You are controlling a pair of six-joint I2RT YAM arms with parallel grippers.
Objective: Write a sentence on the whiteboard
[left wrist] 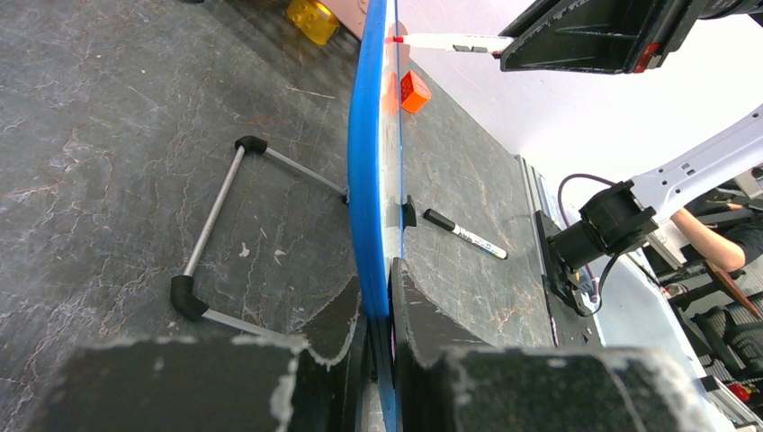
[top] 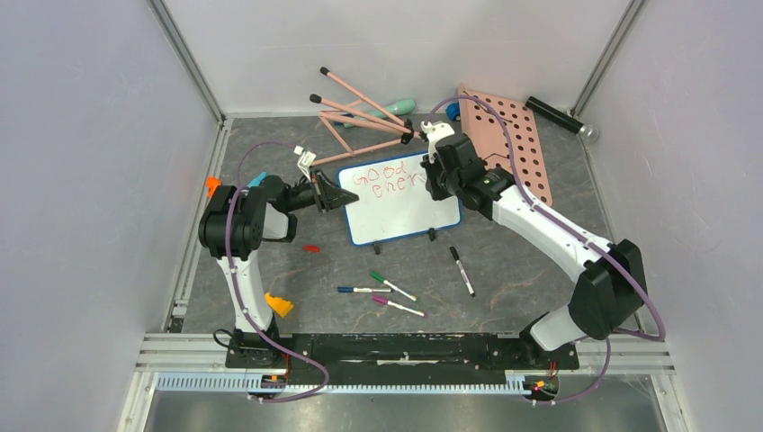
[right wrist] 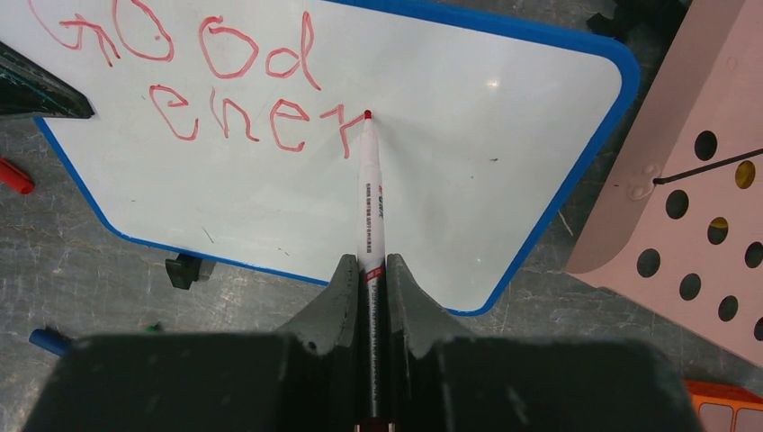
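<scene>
The whiteboard (top: 405, 216) has a blue rim and stands on the grey table. Red letters (right wrist: 225, 81) on it read "good" and, below, "ener". My left gripper (top: 340, 195) is shut on the board's left edge; in the left wrist view the blue rim (left wrist: 371, 180) runs between the jaws (left wrist: 382, 297). My right gripper (right wrist: 371, 270) is shut on a red marker (right wrist: 372, 207). Its tip touches the board at the end of the last letter. The marker tip also shows in the left wrist view (left wrist: 396, 40).
A pink pegboard panel (top: 508, 144) lies right of the board. Pink rods (top: 360, 117) lie behind it. Loose markers (top: 387, 290) and a black marker (top: 462, 270) lie in front. A red cap (top: 311, 247) lies by the left arm. Orange blocks (top: 278, 305) sit near the left edge.
</scene>
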